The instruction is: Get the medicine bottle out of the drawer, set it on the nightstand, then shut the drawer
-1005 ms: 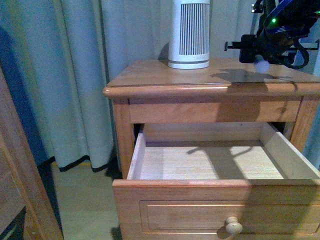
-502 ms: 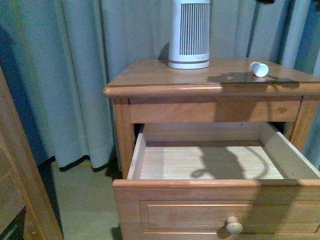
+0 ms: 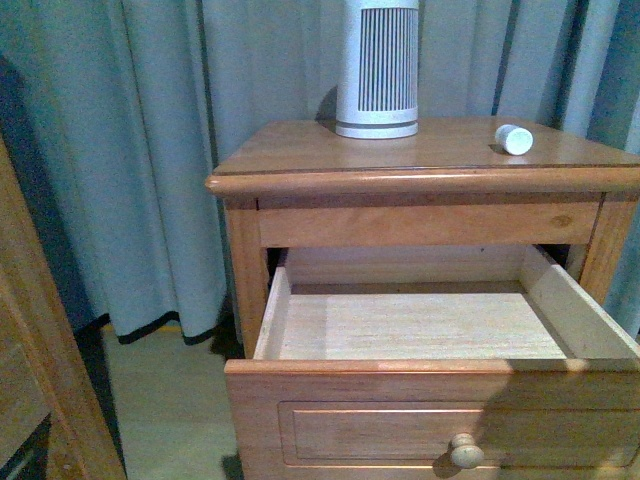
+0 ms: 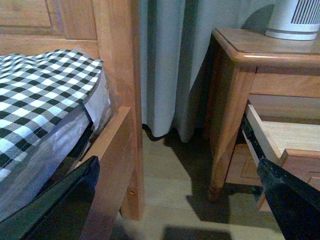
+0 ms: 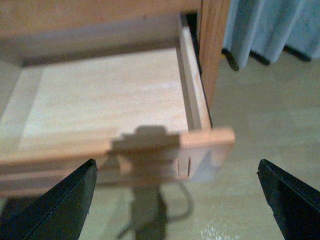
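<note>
since the medicine bottle (image 3: 515, 139) lies on the nightstand (image 3: 300, 150), closing remains; the drawer (image 5: 100, 100) front sits just ahead of the right gripper (image 5: 175, 200), its jaws spread apart.

Nightstand (image 3: 300, 150) top bears slatted device (image 3: 377, 68), medicine bottle (image 3: 515, 139).

a: nightstand (image 3: 300, 150) finish?
b: honey-brown wood, smooth, slight sheen on the top. the drawer (image 3: 430, 420) front matches, with a paler round wooden knob (image 3: 465, 452).
a: drawer interior?
b: pale bare wood, matt, visible grain.
a: items on top?
b: medicine bottle (image 3: 514, 139), smooth white plastic. slatted device (image 3: 377, 65), white plastic casing.
a: surroundings?
b: curtain (image 3: 150, 150), matt cloth in soft folds. checked bedding (image 4: 40, 95), woven cloth under clear, glossy plastic film.
</note>
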Robot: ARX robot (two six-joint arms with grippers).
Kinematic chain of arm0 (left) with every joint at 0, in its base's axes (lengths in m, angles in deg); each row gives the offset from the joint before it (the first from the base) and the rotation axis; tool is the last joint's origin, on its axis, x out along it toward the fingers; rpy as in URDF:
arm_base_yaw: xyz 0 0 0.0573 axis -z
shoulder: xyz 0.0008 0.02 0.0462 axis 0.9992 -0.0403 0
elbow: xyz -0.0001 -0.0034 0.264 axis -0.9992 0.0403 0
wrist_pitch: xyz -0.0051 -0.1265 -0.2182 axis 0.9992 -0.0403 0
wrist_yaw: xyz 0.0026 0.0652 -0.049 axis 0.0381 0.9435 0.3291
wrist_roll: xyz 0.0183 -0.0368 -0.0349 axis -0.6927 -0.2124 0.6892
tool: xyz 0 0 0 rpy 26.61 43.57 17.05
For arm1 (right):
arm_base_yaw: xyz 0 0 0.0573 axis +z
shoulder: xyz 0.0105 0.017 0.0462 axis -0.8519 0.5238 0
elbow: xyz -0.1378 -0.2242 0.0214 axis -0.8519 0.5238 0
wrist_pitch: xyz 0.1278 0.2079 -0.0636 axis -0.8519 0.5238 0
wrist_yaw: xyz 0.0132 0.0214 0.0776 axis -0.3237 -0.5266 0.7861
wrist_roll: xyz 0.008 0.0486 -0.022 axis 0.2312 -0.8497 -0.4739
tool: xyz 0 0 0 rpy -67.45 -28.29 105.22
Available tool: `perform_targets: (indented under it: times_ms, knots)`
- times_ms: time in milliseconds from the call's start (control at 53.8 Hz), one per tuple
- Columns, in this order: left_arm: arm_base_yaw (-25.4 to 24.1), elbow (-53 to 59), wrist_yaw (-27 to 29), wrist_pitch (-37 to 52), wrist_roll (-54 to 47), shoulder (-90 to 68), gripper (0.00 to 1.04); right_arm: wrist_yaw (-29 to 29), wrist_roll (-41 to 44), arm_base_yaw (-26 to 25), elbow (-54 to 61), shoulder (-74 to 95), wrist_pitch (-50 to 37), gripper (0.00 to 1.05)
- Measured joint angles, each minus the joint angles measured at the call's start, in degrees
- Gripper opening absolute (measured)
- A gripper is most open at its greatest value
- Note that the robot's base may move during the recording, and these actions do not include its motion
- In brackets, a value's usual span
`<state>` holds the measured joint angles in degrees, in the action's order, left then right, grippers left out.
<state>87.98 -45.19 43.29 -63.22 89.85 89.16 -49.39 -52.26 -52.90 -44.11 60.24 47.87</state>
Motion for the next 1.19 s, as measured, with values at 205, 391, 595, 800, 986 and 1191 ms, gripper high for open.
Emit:
perform_targets:
  times_ms: [205,391,595,800,986,1191]
  knots:
    - [0.0,0.0,0.0,0.0,0.0,0.0,0.98,-1.0,-2.6,4.2,6.3,12.6,-18.1,0.98]
    - [0.0,0.0,0.0,0.0,0.0,0.0,0.98,-2.8,-2.7,5.5,3.5,29.0,-30.9,0.98]
    - [0.0,0.0,0.0,0.0,0.0,0.0,0.98,-3.7,-0.9,5.4,-2.5,38.6,-37.9,0.98]
    - [0.0,0.0,0.0,0.0,0.0,0.0,0.98,-3.5,3.8,3.2,-16.9,48.9,-37.2,0.98]
    - [0.0,0.0,0.0,0.0,0.0,0.0,0.98,-3.1,6.5,1.3,-34.2,58.1,-29.9,0.98]
    - [0.0,0.0,0.0,0.0,0.0,0.0,0.98,-4.4,8.6,-0.2,-46.2,65.2,-24.6,0.98]
